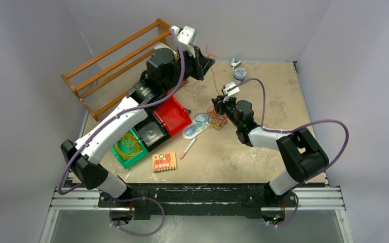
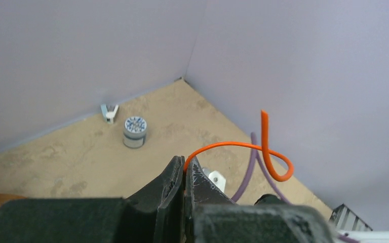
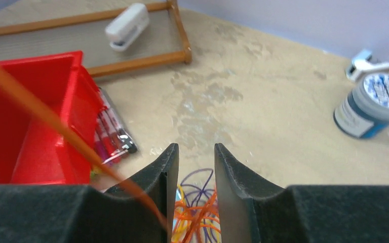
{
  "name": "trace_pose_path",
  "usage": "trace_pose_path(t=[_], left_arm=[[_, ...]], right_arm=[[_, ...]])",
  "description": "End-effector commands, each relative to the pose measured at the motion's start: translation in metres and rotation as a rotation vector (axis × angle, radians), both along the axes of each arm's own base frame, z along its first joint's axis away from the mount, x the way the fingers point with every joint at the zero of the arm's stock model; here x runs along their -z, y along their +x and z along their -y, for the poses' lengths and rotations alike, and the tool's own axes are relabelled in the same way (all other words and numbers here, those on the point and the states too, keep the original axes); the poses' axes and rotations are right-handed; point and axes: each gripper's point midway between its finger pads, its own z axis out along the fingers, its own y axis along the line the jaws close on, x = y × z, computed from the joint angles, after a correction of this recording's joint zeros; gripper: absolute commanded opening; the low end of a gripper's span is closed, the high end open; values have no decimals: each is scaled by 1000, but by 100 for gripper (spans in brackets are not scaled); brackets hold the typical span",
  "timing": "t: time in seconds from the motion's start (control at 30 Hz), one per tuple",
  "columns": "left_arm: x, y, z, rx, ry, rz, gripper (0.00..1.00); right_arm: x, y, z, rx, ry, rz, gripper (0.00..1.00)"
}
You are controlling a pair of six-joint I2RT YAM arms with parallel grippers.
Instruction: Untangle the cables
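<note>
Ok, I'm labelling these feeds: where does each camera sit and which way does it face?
Top external: above and behind, looking down at the table; both arms show.
Left wrist: raised, facing the far corner; left gripper pinching the orange cable.
Right wrist: low over the cable tangle, facing the red bin; right gripper open.
All share the round tub.

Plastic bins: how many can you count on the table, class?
3, in a diagonal row on the left: red bin farthest, black bin in between, green bin nearest. None seems hidden.

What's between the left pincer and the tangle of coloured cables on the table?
Top view: the right gripper and a thin orange cable, pinched in the left pincer, that runs towards the tangle, over bare tan tabletop.
</note>
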Motion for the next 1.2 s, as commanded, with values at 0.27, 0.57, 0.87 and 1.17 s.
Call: trace_pose_path(t=[0.27, 0.57, 0.87, 1.17], left_arm=[[-117, -13, -77, -263, -110, 179, 0], [-165, -27, -122, -398, -159, 276, 0], [-198, -39, -146, -455, -188, 348, 0], [-218, -41, -141, -434, -202, 390, 0]], right_arm=[[77, -16, 47, 262, 59, -254, 48], [115, -28, 49, 289, 86, -372, 51], [129, -45, 52, 295, 146, -418, 54], [118, -54, 51, 273, 207, -401, 56]])
